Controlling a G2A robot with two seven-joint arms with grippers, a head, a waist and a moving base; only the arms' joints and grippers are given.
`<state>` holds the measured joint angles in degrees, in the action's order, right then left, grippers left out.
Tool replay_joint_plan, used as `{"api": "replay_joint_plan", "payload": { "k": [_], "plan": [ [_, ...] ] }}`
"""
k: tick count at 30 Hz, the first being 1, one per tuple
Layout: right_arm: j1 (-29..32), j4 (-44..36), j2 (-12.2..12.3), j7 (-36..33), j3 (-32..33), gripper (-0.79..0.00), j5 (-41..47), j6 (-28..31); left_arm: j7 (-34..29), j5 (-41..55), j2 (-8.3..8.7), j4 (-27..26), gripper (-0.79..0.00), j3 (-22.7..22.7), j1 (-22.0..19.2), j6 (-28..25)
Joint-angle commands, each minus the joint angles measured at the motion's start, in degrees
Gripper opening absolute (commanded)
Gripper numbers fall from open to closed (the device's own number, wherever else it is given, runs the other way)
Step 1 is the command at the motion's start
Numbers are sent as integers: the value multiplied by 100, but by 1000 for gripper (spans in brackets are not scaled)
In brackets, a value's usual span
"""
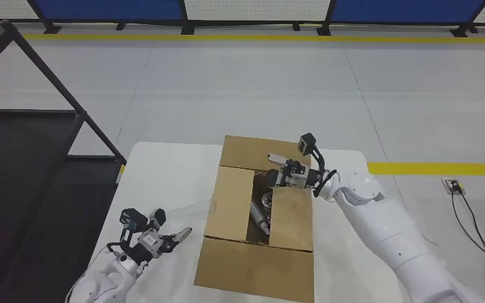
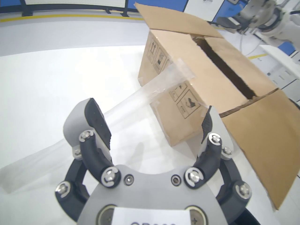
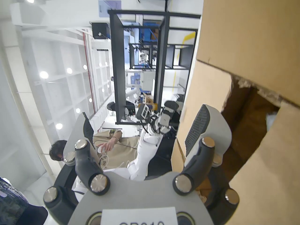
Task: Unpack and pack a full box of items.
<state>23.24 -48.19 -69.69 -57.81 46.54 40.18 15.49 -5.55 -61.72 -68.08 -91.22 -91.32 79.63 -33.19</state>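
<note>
The box (image 1: 254, 227) stands on the table (image 1: 151, 174), its long flaps (image 1: 231, 201) folded partly in so that a narrow gap runs from 12 to 6 o'clock down its middle. Through that gap something dark and metallic (image 1: 260, 213) shows; the flaps hide most of it and what it is cannot be made out. In the right wrist view the inside is dark, with a pale scrap (image 3: 271, 118) at the edge that is too cut off to name.

The left gripper (image 2: 152, 120) hangs at the box's 9 o'clock, near its side wall and not touching it, jaws spread wide with nothing between them. A strip of clear tape (image 2: 164, 80) runs from the box's top edge down toward the table, passing behind one finger (image 2: 97, 120); its lower end blurs into the white surface.

The right gripper (image 1: 273, 170) is over the gap at about 1 o'clock from the box's centre. Its jaws are also well apart and hold nothing; one finger (image 3: 201, 127) lies over the flap edge, though contact cannot be judged.
</note>
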Motion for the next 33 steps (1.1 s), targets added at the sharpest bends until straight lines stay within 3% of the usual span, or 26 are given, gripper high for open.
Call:
{"api": "replay_joint_plan", "payload": {
  "k": [1, 9, 18, 33],
  "plan": [
    [6, -11, 7, -2, 17, 0, 18, -7, 121, -263, -13, 4, 0, 137, 10, 220],
    [118, -135, 2, 159, -27, 0, -128, -112, 346, -893, -58, 142, 0, 617, -110, 790],
    [122, -387, -114, 772, -349, 0, -1028, -1084, 322, -1006, -63, 174, 0, 828, -211, 803],
    [-50, -200, -346, 488, -571, 0, -1453, -1238, 454, -1100, -31, -23, 0, 919, -55, 682]
  ]
}}
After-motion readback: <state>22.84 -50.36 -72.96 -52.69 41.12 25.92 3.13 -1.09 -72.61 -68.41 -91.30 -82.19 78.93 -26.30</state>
